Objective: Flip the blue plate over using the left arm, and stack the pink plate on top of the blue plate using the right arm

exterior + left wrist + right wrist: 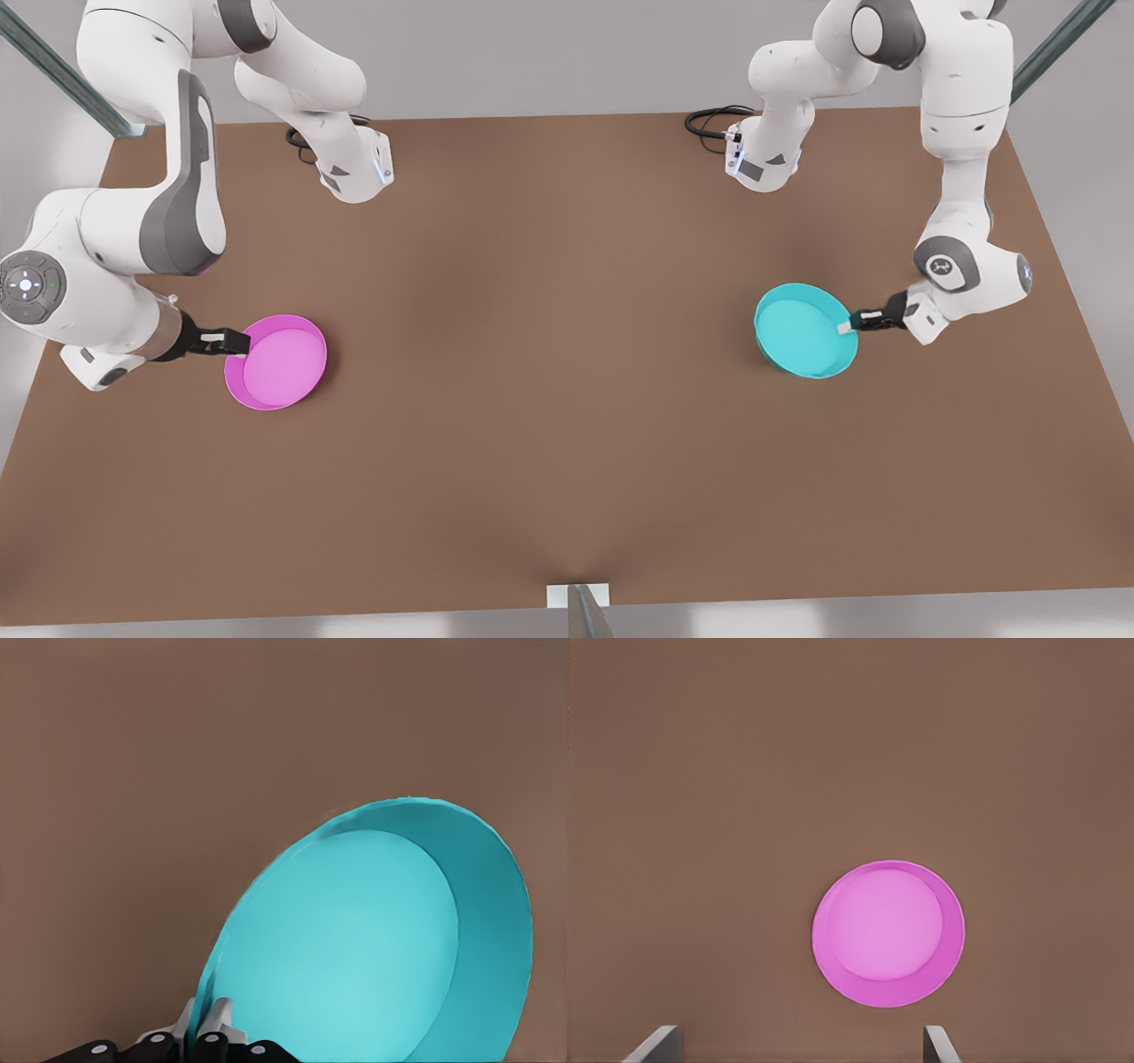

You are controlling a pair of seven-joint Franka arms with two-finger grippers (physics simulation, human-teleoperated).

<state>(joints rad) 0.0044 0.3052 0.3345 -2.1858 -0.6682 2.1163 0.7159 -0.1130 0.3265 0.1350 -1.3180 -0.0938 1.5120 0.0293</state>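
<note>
Blue plate (802,332) sat tilted on the table (549,399) at the front view's right, its rim pinched by the left gripper (849,325). To flip it cleanly, I judged the wrist should roll while the pinch held firm. The right gripper (232,341) waited with fingers spread, beside the pink plate (279,363) lying flat.

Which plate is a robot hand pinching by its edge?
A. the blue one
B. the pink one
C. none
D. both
A: in the left wrist view the left gripper is closed on the rim of the tilted blue plate, while the right gripper is open and back from the pink plate.
</note>
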